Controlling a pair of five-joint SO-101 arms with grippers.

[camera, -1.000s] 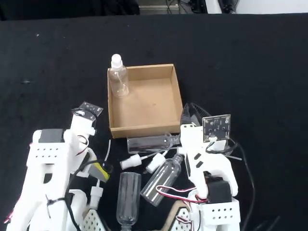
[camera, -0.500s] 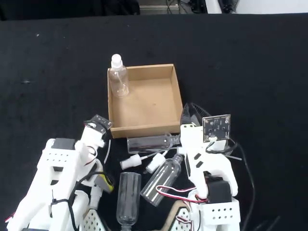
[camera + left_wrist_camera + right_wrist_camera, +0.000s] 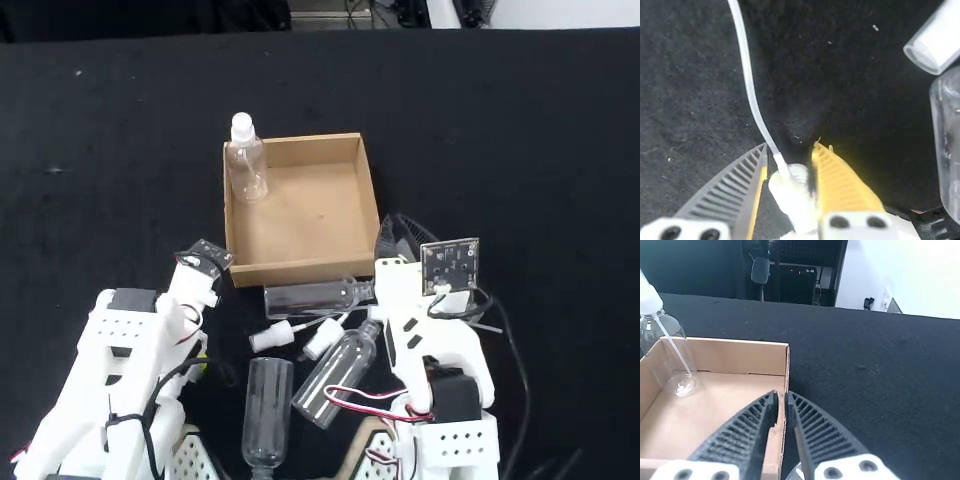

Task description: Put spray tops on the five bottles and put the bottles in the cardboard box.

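Observation:
The cardboard box point(image 3: 300, 205) sits mid-table, and one bottle point(image 3: 245, 160) with a spray top stands in its far left corner; the right wrist view shows that bottle point(image 3: 667, 357) too. Three uncapped clear bottles lie in front of the box: one point(image 3: 315, 297) along its front wall, one point(image 3: 340, 372) beside the right arm, one point(image 3: 266, 410) near the front edge. Two loose spray tops point(image 3: 275, 335) point(image 3: 322, 340) lie between them. My left gripper point(image 3: 790, 147) is shut on a spray top point(image 3: 792, 192) whose tube point(image 3: 752, 95) points outward. My right gripper point(image 3: 781, 399) is shut, holding nothing, over the box's near right wall point(image 3: 777, 440).
The white left arm point(image 3: 130, 380) and right arm point(image 3: 435, 345) flank the lying bottles at the table's front. Loose cables point(image 3: 500, 330) trail beside the right arm. Black tabletop point(image 3: 500, 150) stretches around the box.
The left arm has swung right, toward the box's front left corner, and its gripper with the spray top is now tucked under the arm. The right arm has not moved.

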